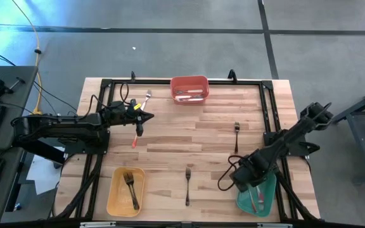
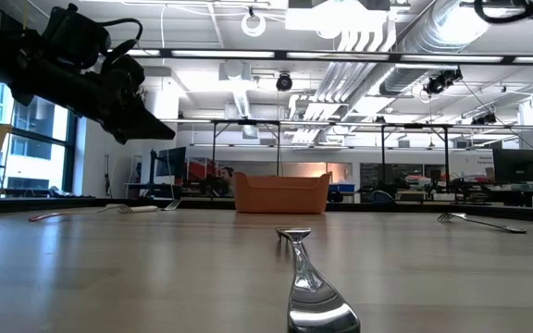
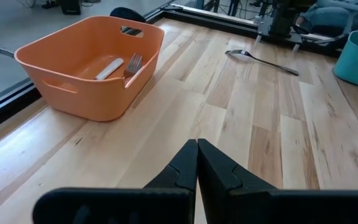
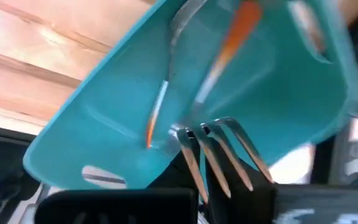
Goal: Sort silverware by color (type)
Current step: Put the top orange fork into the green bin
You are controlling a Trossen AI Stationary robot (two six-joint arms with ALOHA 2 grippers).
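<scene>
Right gripper clamped on a fork (handle hidden) over the teal bin; left gripper pressed together.

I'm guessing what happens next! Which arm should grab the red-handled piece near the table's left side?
Left. The left gripper hangs right next to the red-handled piece, empty. The right gripper is far across, over the green bin, holding a fork.

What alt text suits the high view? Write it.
Two dark arms work over a wooden table: the left gripper hovers near a red-handled utensil, the right gripper, gripping a fork, hangs over the green bin. The red bin and yellow bin hold silverware.
</scene>
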